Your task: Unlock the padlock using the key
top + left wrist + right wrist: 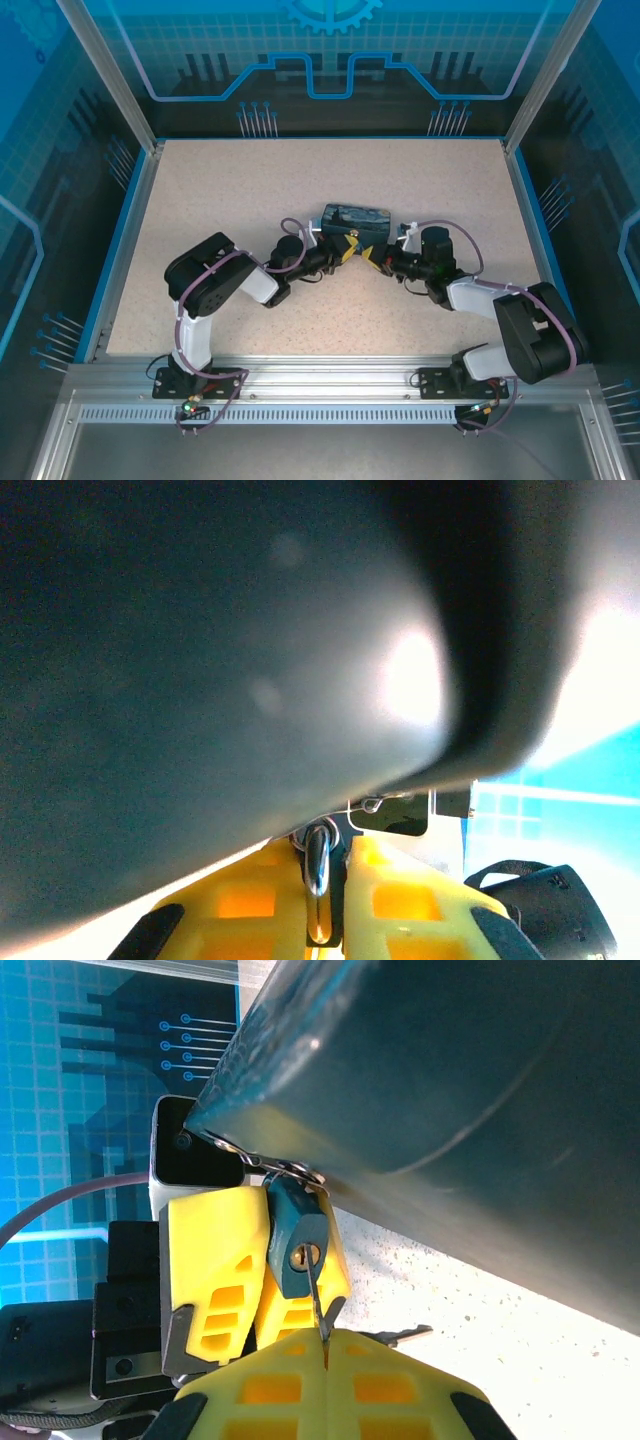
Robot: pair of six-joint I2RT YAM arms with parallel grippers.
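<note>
Your left hand (328, 885) pinches the padlock (297, 1245), centre frame; your right hand (325, 1358) pinches the key (318, 1305), tip at its keyhole.

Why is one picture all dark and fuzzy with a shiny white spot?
Left wrist view: the dark box sits so near the lens that it blurs, and light glares white off its side. Right wrist view: the padlock and key look sharp, while the box's edge goes soft. Top view: even light, nothing blurred.
</note>
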